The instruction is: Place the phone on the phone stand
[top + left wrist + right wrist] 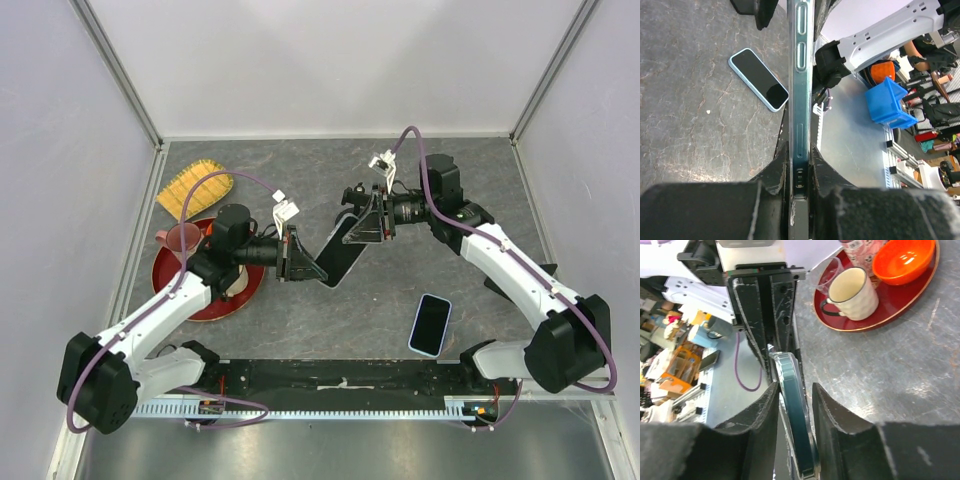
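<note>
Your left claw (798, 165) pinches and your right claw (795, 400) is closing on the dark phone (342, 255), held nearly flat above the counter (400, 290).

The dark phone (338, 256) is held nearly flat, screen up, above the table (300, 330).

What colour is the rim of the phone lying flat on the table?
Light blue, framing a black screen; the phone shows best in the left wrist view.
</note>
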`<state>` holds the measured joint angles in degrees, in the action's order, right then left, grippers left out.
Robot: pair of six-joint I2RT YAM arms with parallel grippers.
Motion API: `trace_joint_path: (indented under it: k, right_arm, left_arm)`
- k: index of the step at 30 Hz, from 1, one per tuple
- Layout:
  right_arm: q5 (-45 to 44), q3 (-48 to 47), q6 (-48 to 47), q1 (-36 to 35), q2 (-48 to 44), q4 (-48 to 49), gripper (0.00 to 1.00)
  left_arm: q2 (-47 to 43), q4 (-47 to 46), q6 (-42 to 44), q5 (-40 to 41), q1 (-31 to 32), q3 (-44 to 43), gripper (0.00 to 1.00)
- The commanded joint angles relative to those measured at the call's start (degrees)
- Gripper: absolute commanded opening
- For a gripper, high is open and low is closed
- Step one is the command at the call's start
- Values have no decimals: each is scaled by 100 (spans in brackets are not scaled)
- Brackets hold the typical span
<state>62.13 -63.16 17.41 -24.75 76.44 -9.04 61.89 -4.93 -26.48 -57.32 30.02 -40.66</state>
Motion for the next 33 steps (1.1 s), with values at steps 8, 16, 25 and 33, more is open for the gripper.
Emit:
trace_joint_path:
  k: [8,16,25,33]
  right_arm:
    - [152,198,193,14,-428,728,0]
    - [-5245,6,-115,-3,-1587,-947,0]
    - [-6406,155,-150,5,-2906,-1267,0]
    - [-5862,137,-396,-3,-2837,-1267,0]
  left_arm:
    - [148,674,371,1259,4,-854,78]
    - [296,1460,590,5261,197,-1320,79]
    - [956,-348,1461,4890,373,-1130,44]
    - [1615,-2089,2277,5222,750,-776,46]
